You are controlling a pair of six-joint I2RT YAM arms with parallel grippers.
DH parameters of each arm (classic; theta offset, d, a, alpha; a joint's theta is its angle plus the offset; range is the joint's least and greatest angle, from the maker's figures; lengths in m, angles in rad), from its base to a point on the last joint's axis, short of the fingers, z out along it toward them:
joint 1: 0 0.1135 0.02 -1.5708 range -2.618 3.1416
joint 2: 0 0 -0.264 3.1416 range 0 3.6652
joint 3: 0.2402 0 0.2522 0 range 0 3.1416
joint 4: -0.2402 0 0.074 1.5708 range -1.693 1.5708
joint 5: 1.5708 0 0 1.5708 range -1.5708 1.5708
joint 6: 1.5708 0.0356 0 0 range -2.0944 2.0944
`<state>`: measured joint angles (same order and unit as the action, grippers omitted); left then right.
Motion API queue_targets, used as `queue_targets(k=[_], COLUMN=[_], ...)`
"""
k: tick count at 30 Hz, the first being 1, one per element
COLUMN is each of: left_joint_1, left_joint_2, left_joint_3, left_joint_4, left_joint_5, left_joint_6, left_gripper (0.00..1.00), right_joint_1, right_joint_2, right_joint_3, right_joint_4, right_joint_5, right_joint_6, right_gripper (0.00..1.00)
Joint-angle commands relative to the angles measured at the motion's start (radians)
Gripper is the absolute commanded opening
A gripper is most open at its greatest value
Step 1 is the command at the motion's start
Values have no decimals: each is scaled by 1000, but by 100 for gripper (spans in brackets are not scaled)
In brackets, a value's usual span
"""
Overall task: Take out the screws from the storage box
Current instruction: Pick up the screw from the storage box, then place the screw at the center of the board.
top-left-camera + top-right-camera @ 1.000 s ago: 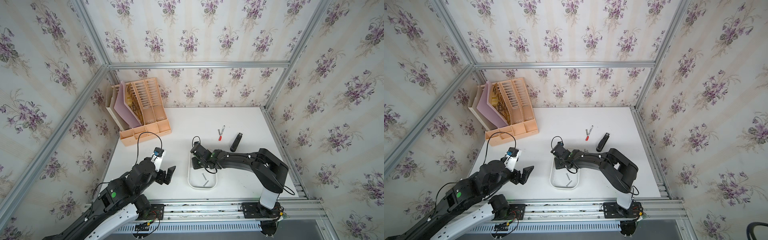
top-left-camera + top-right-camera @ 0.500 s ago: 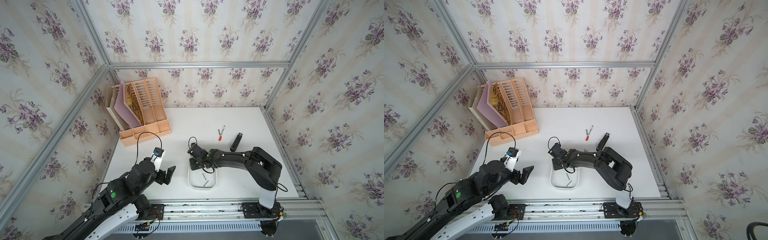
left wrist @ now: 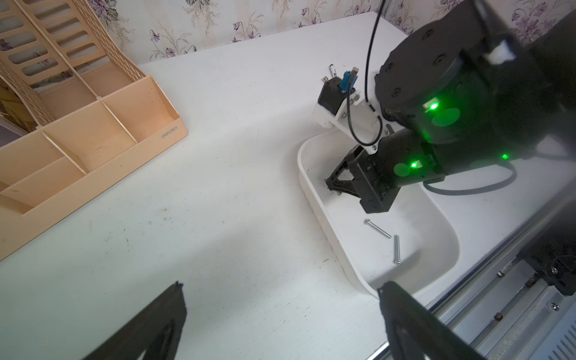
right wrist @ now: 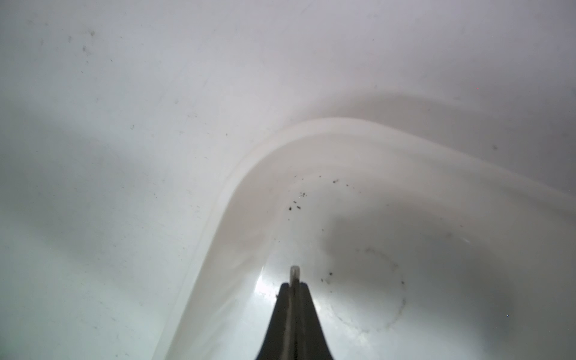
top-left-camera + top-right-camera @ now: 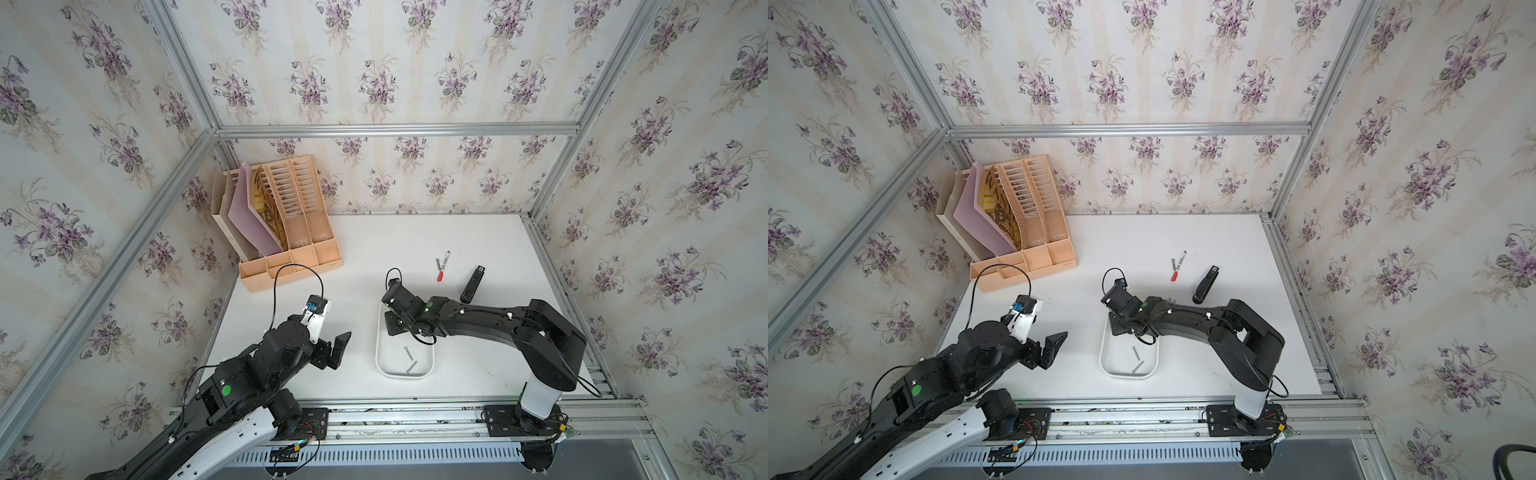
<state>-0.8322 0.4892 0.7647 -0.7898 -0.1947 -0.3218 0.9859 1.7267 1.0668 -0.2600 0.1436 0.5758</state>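
Right gripper point(image 4: 294, 282) has pinched fully shut since a sec ago, with a pale-grey screw point(image 4: 294, 271) stub poking out betw. its tips at the storage box's point(image 5: 377, 349) 12 o'clock end. Grasp looks done, lift-out next: needs a straight rise over the low rim w/o dropping that thin shank. Two more screws point(image 5: 407, 353), slim and silver, lie toward 6 o'clock. Left gripper point(image 5: 338, 351) hangs wide open at 9, empty.

glossy white plastic storage box point(image 3: 427, 224) holds shiny metal screws point(image 3: 378, 229) on a matt, speckled white table point(image 3: 233, 187).
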Motion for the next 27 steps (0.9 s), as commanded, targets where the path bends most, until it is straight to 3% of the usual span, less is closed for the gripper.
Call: queue_targets(k=[1, 14, 27], left_joint_1=[-1, 0, 0], left_joint_2=[-2, -3, -8], left_joint_3=[10, 11, 12], left_joint_4=[10, 9, 8], left_joint_5=[-10, -12, -14], left_joint_6=[-4, -6, -6], left_gripper=[99, 99, 99], right_joint_1=[-14, -145, -295], right_joint_2=[-73, -285, -199], right_joint_3=[-43, -157, -163], right_joint_4=[49, 21, -51], right_joint_5=[39, 176, 117], right_joint_6=[-25, 40, 119], right_gripper=[0, 0, 0])
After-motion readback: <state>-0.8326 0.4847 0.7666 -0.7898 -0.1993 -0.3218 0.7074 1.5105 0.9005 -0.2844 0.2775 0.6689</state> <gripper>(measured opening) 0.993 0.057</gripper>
